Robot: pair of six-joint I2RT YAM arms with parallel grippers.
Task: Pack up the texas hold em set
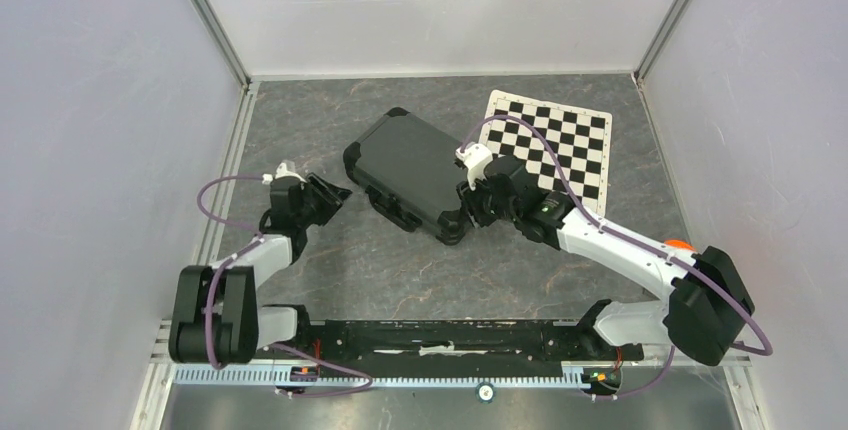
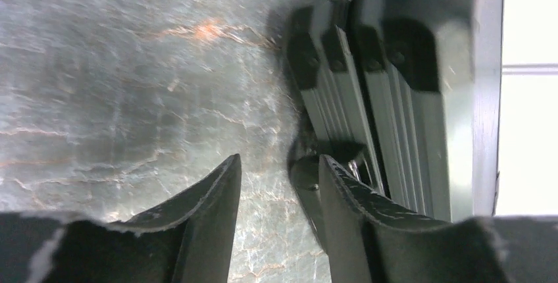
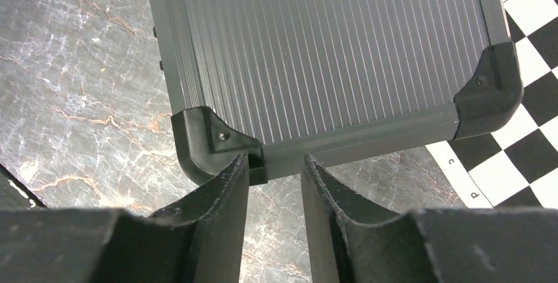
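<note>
Case (image 1: 405,165) is shut and lying flat mid-table, turned diagonally. Its far right corner overlaps the edge of the chequered mat (image 1: 560,140). The rest sits on the dark marbled table (image 1: 400,270).

Left gripper (image 1: 335,193) is low at the case's left end and pointing at it. In the wrist view its fingers (image 2: 210,210) are apart, with bare table showing between them and nothing held. The right-hand finger sits in front of a dark rounded part on the case's side wall (image 2: 408,131) — latch or foot, can't tell. Can't tell whether it touches either.

Right gripper (image 1: 468,208) is at the case's near right end. In the wrist view its fingers (image 3: 322,197) are also apart, with nothing gripped between them. The tips are right at the case's short edge, next to a black corner cap (image 3: 210,138). The left-hand tip overlaps that cap in the view, but contact isn't clear. The ribbed lid fills the top of that frame, with mat squares to its right.

The two arms are on opposite ends of the case. A small orange thing (image 1: 680,243) peeks out behind the right arm — mostly hidden.
</note>
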